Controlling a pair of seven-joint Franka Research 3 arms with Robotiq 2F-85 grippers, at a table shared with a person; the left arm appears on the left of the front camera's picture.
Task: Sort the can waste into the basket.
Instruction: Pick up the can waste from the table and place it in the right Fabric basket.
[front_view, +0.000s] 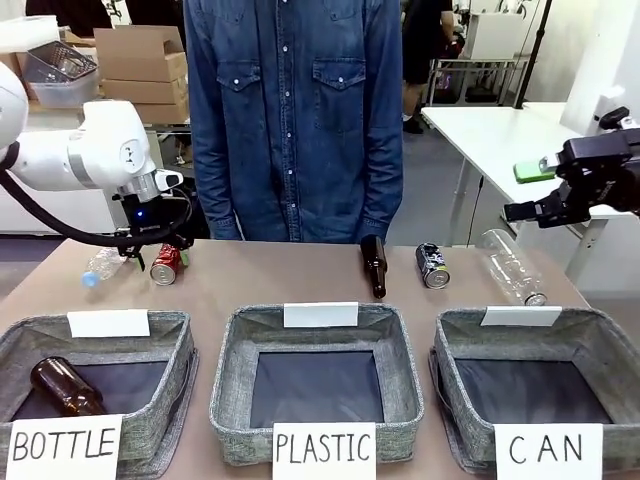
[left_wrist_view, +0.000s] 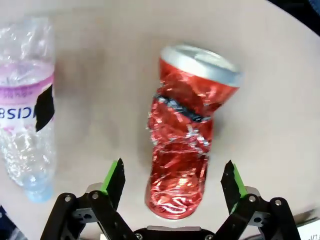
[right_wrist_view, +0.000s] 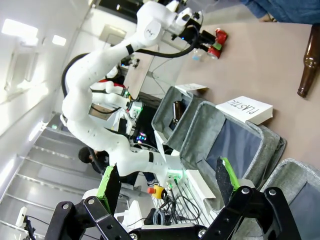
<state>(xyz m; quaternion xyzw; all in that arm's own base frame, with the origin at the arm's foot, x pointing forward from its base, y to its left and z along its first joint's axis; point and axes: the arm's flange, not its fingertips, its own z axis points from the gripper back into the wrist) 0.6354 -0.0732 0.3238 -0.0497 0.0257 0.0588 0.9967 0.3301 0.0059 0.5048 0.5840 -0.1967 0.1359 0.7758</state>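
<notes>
I'm seeing the crushed red can (left_wrist_view: 185, 135) lying on the table (front_view: 300, 280) at far left, sitting between my left gripper's (left_wrist_view: 173, 175) spread jaws, pads apart from it. The dark can (front_view: 432, 265) is lying beyond the CAN basket (front_view: 612, 338). My right gripper (right_wrist_view: 167, 172) is hovering released, empty.

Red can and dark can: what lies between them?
Front view: a brown bottle, lying near the dark can; toward the red can, bare tabletop.
</notes>
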